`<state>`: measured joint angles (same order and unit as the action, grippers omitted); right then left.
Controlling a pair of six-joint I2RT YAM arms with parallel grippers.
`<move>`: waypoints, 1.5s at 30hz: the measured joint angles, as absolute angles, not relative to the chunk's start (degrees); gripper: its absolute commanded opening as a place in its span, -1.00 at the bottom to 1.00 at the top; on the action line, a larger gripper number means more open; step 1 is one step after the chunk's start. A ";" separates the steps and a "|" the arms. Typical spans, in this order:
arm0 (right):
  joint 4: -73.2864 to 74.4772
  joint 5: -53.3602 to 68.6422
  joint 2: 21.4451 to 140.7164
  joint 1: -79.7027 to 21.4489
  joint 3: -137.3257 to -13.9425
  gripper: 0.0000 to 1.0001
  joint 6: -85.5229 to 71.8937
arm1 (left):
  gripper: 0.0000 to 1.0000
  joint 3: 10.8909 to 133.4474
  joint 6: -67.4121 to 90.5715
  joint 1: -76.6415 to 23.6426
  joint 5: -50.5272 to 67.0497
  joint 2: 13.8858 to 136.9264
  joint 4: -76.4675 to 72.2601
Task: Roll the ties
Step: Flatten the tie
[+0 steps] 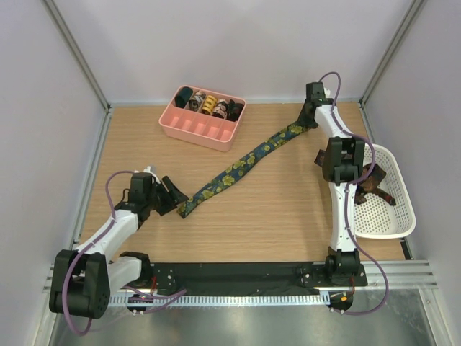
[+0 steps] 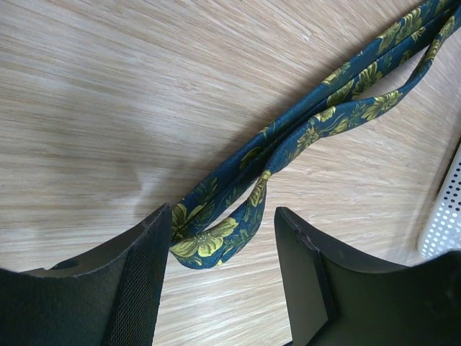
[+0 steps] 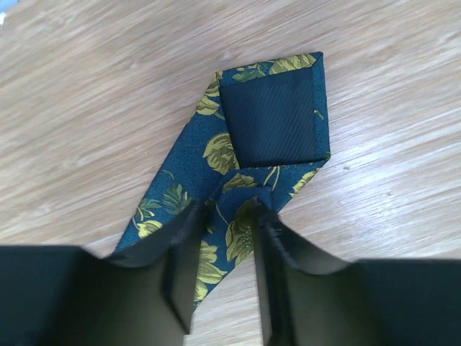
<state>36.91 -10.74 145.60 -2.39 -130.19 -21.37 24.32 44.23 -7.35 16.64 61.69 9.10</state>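
Several coiled ties [image 1: 205, 103] fill the back row of the pink tray [image 1: 196, 134] at 11 o'clock, but the navy floral tie [image 1: 238, 169] lies unrolled across the worktop [image 1: 288, 209] from 8 to 1 o'clock, with the left claw [image 2: 223, 220] spread around its near end, the right claw [image 3: 227, 213] over its far end with a grip I cannot tell, and a brown tie [image 1: 374, 180] waiting in the white basket [image 1: 405, 189] at 3 o'clock.

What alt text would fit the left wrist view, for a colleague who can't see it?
A navy tie with yellow-green flowers lies doubled on the wooden table, its folded end resting between the open jaws of the left gripper. The tie runs away to the upper right, and the edge of a white perforated basket shows at the right.
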 measured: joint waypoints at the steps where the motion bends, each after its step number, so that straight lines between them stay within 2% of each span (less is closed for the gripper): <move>1: 36.86 -10.72 145.60 -2.39 -130.19 -0.38 -21.56 | 0.20 24.32 44.23 -7.35 16.56 61.69 9.19; 2: 36.91 -10.76 145.60 -2.39 -130.19 -0.53 -21.65 | 0.21 24.32 44.18 -7.35 16.49 61.69 9.30; 4: 36.88 -10.74 145.60 -2.39 -130.19 -0.68 -21.56 | 0.20 24.32 44.07 -7.35 16.47 61.69 9.43; 5: 36.88 -10.76 145.60 -2.37 -130.19 -0.87 -21.54 | 0.20 24.32 44.03 -7.35 16.47 61.69 9.52; 7: 36.88 -10.72 145.60 -2.37 -130.19 -0.98 -21.41 | 0.20 24.32 43.94 -7.35 16.45 61.69 9.65; 30: 36.84 -12.60 145.01 -2.37 -131.28 -0.92 -20.64 | 0.20 24.67 41.98 -7.46 15.84 61.76 10.39; 45: 36.05 -13.80 145.03 -1.37 -135.79 -0.80 -19.62 | 0.21 26.24 40.42 -9.08 13.91 62.39 11.51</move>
